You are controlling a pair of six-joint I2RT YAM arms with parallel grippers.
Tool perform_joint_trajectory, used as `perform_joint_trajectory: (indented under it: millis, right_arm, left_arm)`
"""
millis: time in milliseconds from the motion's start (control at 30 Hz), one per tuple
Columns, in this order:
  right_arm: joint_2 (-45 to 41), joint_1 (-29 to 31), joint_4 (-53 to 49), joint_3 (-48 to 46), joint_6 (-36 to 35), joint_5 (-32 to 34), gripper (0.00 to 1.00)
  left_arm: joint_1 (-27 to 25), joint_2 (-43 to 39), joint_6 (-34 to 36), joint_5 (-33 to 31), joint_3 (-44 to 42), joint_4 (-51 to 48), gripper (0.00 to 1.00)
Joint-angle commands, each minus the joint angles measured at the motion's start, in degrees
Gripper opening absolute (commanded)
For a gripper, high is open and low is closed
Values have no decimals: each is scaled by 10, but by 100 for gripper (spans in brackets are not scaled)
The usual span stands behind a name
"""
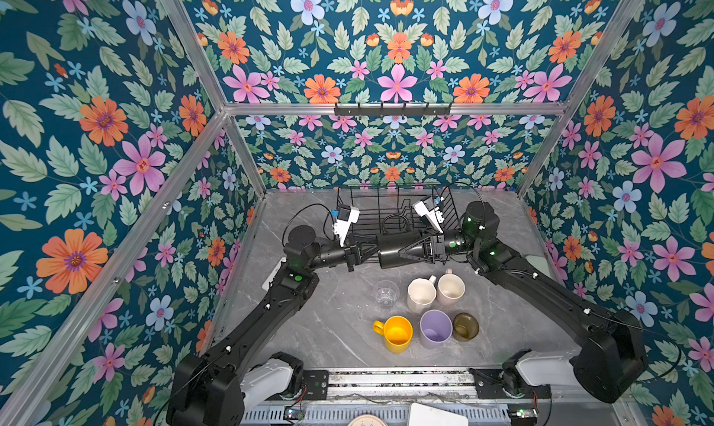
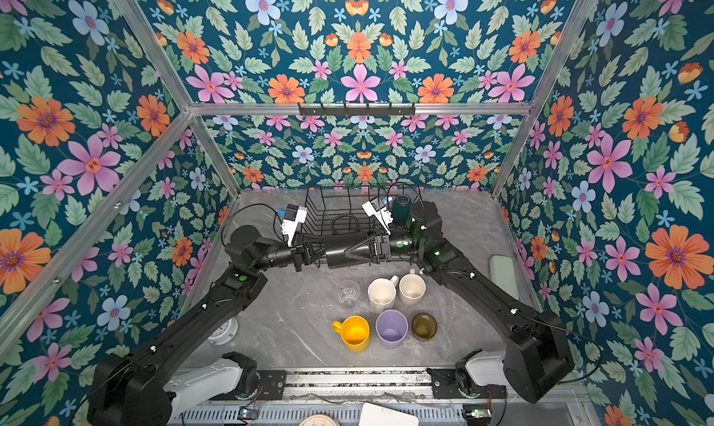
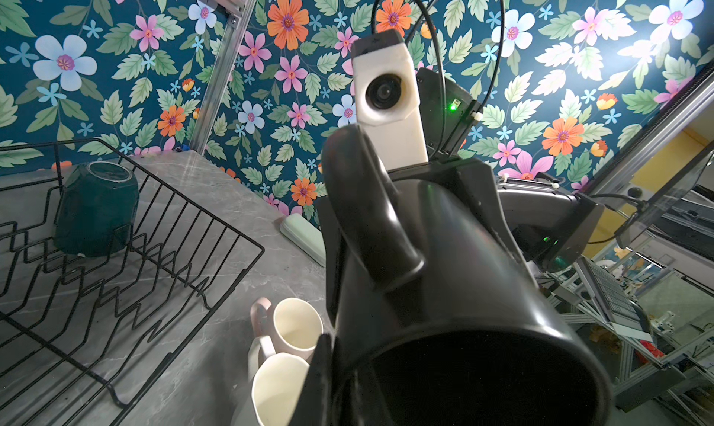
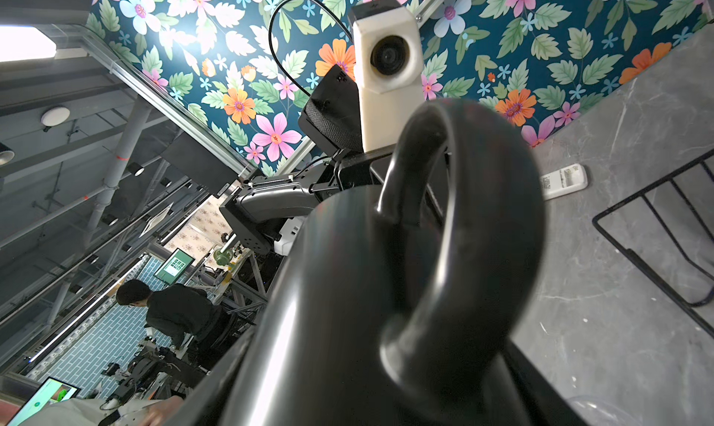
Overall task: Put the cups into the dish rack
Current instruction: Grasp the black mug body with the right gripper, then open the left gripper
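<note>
black mug (image 1: 394, 246) held sideways between left pincer (image 1: 361, 250) and right pincer (image 1: 405, 252)

Black mug (image 1: 398, 246) is off the bench, on its side with handle up, at the front edge of the dish rack (image 1: 378, 207), a black wire basket at the bench's back edge. Dark green mug (image 2: 401, 210) sits upside down in the rack's right end. Six cups stand upright, mouths up, mid-bench toward the front: clear glass (image 1: 386, 294), white mug (image 1: 421, 294) and pale pink mug (image 1: 450, 288) touching in the back row; yellow mug (image 1: 396, 333), lavender tumbler (image 1: 436, 328) and amber-brown glass (image 1: 465, 326) in the front row.
</note>
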Motion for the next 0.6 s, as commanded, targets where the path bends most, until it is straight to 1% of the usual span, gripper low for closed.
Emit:
perform_joint_trajectory:
  millis: [0, 33, 200, 267, 300, 333, 367, 400, 567]
  right_arm:
    - [6, 1, -18, -1, -2, 47, 58]
    - [6, 2, -18, -1, -1, 48, 55]
    - [4, 3, -18, -2, -2, 51, 44]
    - [3, 3, -18, -2, -3, 54, 38]
    - [3, 4, -18, -2, -2, 56, 32]
    - [3, 5, -18, -2, -2, 57, 19]
    - [2, 4, -18, -2, -4, 60, 9]
    - [2, 6, -18, -3, -4, 62, 1]
    - [-6, 5, -17, -6, -5, 72, 0]
  left_arm:
    - [-2, 0, -15, 20, 4, 79, 0]
    - [-1, 1, -17, 21, 4, 79, 0]
    - [-2, 2, -18, 23, 3, 79, 0]
    - [-2, 2, -18, 24, 3, 80, 0]
    - [-2, 2, -18, 24, 4, 79, 0]
    - [-2, 2, -19, 25, 4, 80, 0]
    - [-2, 2, -19, 25, 4, 79, 0]
    - [-2, 2, -18, 26, 4, 80, 0]
    - [-2, 3, -20, 24, 4, 74, 0]
